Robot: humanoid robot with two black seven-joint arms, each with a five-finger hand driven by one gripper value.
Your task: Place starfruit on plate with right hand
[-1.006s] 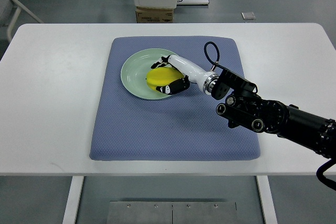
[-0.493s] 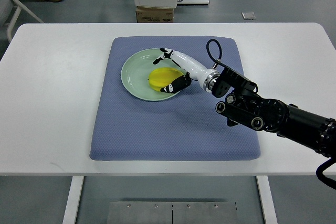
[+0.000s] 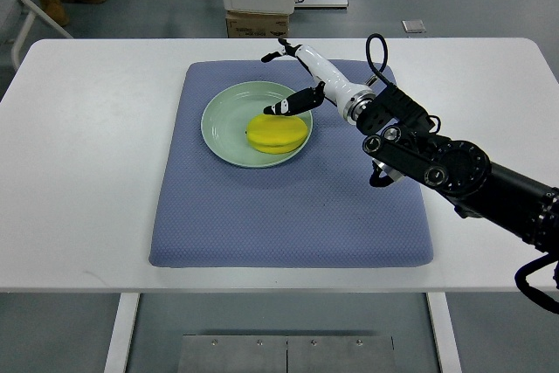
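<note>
Lying on the plate [image 3: 220, 120], starfruit [image 3: 277, 133] clears the spread right hand [image 3: 301, 76].

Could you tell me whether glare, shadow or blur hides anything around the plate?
Top view: lighting is even and soft, no glare on the plate; the starfruit is sharp, with a faint shadow; the right robot hand above it shows no motion blur.

The starfruit [image 3: 277, 132] is a smooth, bright yellow, rounded oblong, lying flat with its long side running left to right. It rests in the lower right part of the plate [image 3: 224, 115], just above the centre of the frame. The plate is round, pale green and shallow, sitting upright, its left half bare around the fruit.
</note>
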